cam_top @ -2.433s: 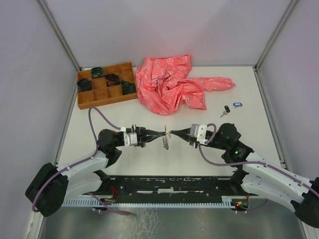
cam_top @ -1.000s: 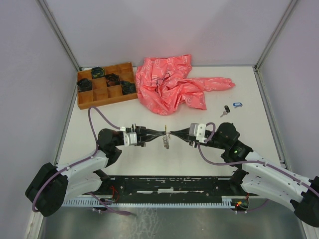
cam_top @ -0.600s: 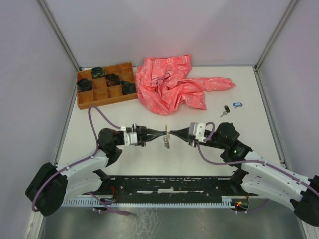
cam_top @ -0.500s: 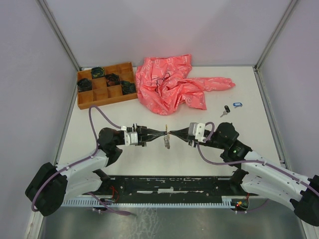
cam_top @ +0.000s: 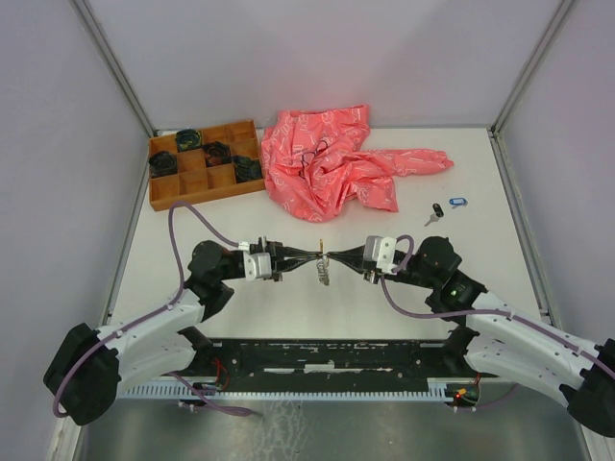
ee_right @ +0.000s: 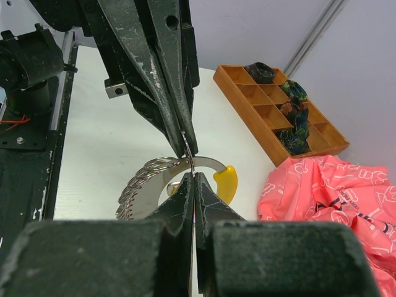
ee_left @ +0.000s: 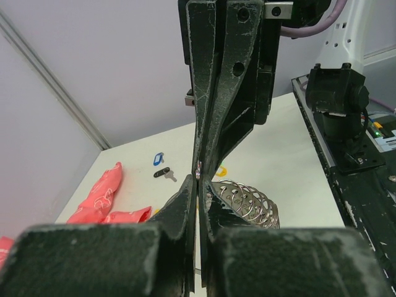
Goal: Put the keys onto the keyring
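At the middle of the worktop [cam_top: 269,216], the left tool [cam_top: 314,255] and the right tool [cam_top: 332,256] meet tip to tip. Each has its fingers pressed together, pinching the wire of the keyring [cam_top: 323,273], whose coils and yellow segment [ee_right: 226,179] hang beside the tips. Toward 2 o'clock lie a black-tagged key [cam_top: 437,210] and a blue-tagged key [cam_top: 457,202], just beside each other.

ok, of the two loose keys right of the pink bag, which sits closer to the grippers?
The black-tagged key, lying left of the blue-tagged key, which is farther out toward the right edge.
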### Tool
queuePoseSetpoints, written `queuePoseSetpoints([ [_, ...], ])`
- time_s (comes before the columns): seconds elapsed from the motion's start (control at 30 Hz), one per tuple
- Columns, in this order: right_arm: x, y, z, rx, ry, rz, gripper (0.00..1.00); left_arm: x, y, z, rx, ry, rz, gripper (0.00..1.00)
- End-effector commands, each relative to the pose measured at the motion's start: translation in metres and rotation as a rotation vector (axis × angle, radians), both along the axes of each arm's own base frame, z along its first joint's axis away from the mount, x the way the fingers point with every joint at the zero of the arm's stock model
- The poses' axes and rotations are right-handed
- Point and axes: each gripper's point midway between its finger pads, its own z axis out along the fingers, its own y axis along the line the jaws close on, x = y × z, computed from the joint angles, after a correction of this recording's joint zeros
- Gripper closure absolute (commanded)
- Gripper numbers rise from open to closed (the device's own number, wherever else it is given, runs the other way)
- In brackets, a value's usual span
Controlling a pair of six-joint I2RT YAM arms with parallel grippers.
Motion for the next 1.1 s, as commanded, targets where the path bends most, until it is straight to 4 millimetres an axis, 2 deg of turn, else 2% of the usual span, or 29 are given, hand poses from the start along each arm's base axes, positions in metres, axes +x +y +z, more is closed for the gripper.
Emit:
queuePoseSetpoints([
  [0.0, -0.010, -0.001, 0.062, 0.141, -0.115, 0.031, 0.99, 0.011, -0.001, -0.002, 0.044, 0.002, 0.056, 0.97],
  [0.43, -0.009, -0.001, 0.064, 0.148, -0.110, 0.025, 0.99, 0.011, -0.004, -0.005, 0.069, 0.021, 0.059, 0.97],
  [0.9, -0.005, 0.008, 0.046, 0.123, -0.069, 0.039, 0.99, 0.006, -0.004, 0.012, -0.026, 0.026, 0.046, 0.97],
  [1.07, 0.001, 0.004, 0.038, 0.106, -0.046, -0.006, 0.99, 0.019, 0.003, 0.008, -0.034, 0.038, 0.139, 0.97],
])
